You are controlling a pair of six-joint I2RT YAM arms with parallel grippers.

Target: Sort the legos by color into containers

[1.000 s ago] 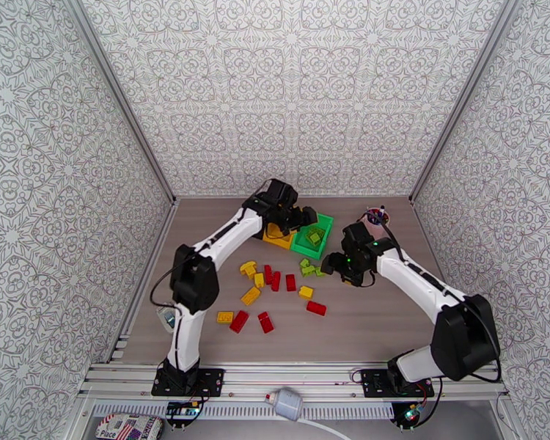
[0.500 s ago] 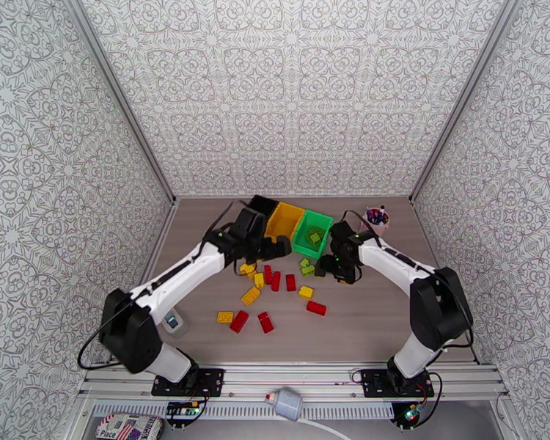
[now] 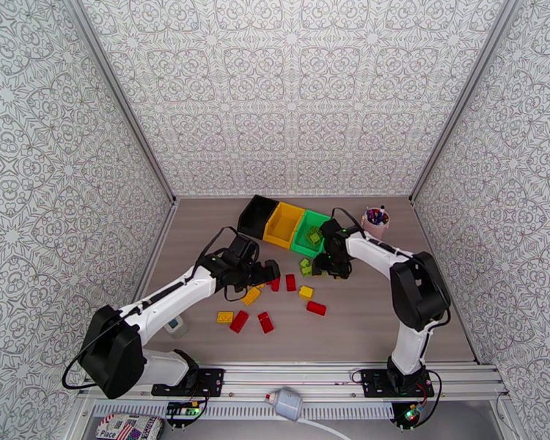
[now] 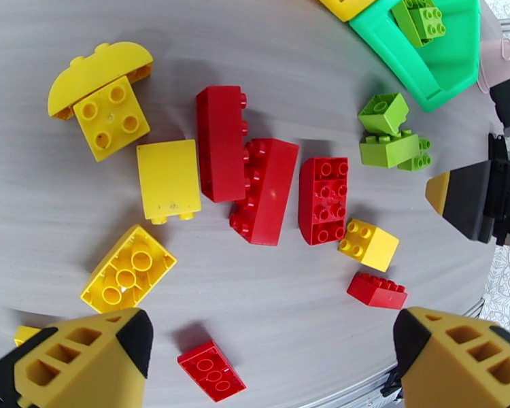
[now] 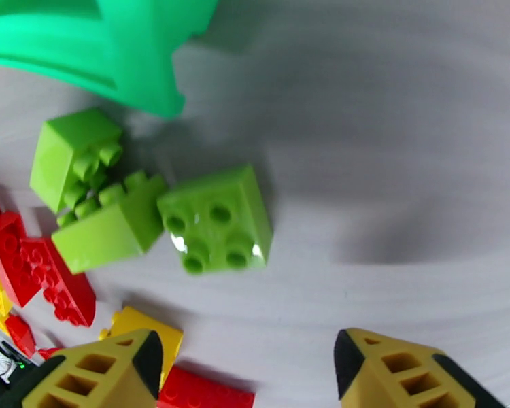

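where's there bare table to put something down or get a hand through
Bare table lies between the lone red brick and the right arm. Another free patch is left of the black bin, beyond the left arm. It is crowded mid-table, where bricks cluster before the green bin.

left gripper [image 3: 273, 271] retreated to legos [image 3: 290, 282], right gripper [image 3: 320, 268] leftward

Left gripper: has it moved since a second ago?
Yes. The left gripper pulled back from above the yellow bin toward the near edge and now hovers open over the loose legos.
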